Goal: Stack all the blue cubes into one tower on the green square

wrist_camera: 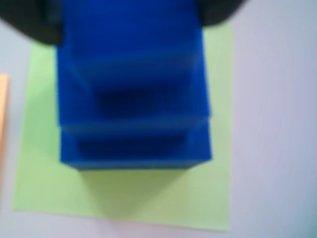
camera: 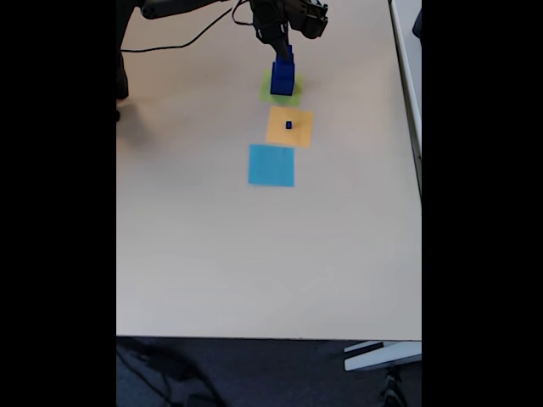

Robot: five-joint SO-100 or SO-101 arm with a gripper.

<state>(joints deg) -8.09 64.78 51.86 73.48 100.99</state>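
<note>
Standing on the green square: a tower of blue cubes [camera: 282,76] rises from the green square [camera: 270,95] at the far end of the desk [camera: 254,254]; the wrist view shows stepped blue blocks [wrist_camera: 133,109] stacked on the lime patch [wrist_camera: 124,193], at least two layers clear and the top too blurred to count.
Done so far: I judge most of the stack built, with the larger cubes already on the target.
Left to do: one tiny blue cube [camera: 288,125] sits on the orange square [camera: 289,126], apart from the tower; it has yet to go on top.
Pincer: the pincer [camera: 285,49] hangs right over the top of the tower in the fixed view; dark shapes at the upper corners of the wrist view look like its fingers [wrist_camera: 34,25] flanking the top block, and they clamp it.
Alignment: the layers look slightly offset in the wrist view, so the stack may be touchy, as a judgement.
Other things: a light-blue square [camera: 271,164] lies nearer the camera, beyond the orange one, bare; a cable [camera: 182,42] trails across the far left of the desk.
In the way: nothing lies between the tiny cube and the tower; the main risk is knocking the stack while withdrawing or when placing the small piece.
</note>
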